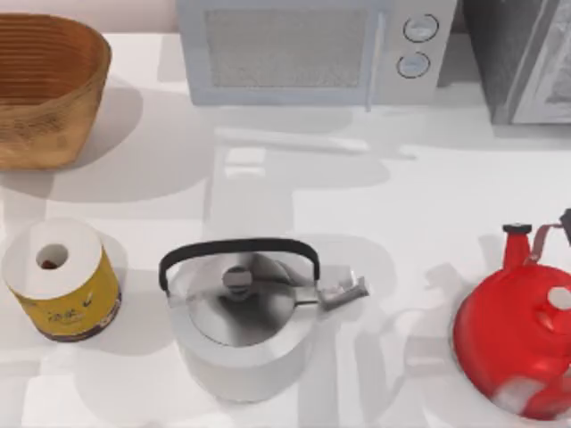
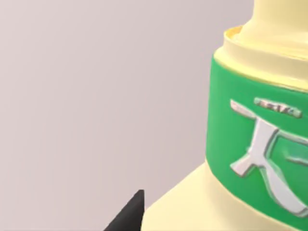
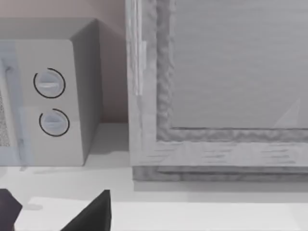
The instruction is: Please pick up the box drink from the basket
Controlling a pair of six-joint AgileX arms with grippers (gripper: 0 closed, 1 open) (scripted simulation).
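The box drink (image 2: 250, 144) is a pale yellow carton with a green band and white lettering. It hangs very close to the left wrist camera, against a plain wall. My left gripper (image 2: 144, 225) is shut on it, and one dark fingertip (image 2: 131, 212) rests beside the carton's lower edge. The woven tan basket (image 1: 45, 125) stands at the table's back left, and what I see of its inside is bare. My right gripper (image 3: 53, 216) is open, its dark fingertips (image 3: 94, 214) low over the white table facing the microwave.
A microwave (image 1: 303, 49) stands at the back centre, with a grey appliance (image 1: 526, 62) at the back right. In front are a white roll with a yellow label (image 1: 62, 281), a steel kettle (image 1: 245, 316) and a red kettle (image 1: 522, 330).
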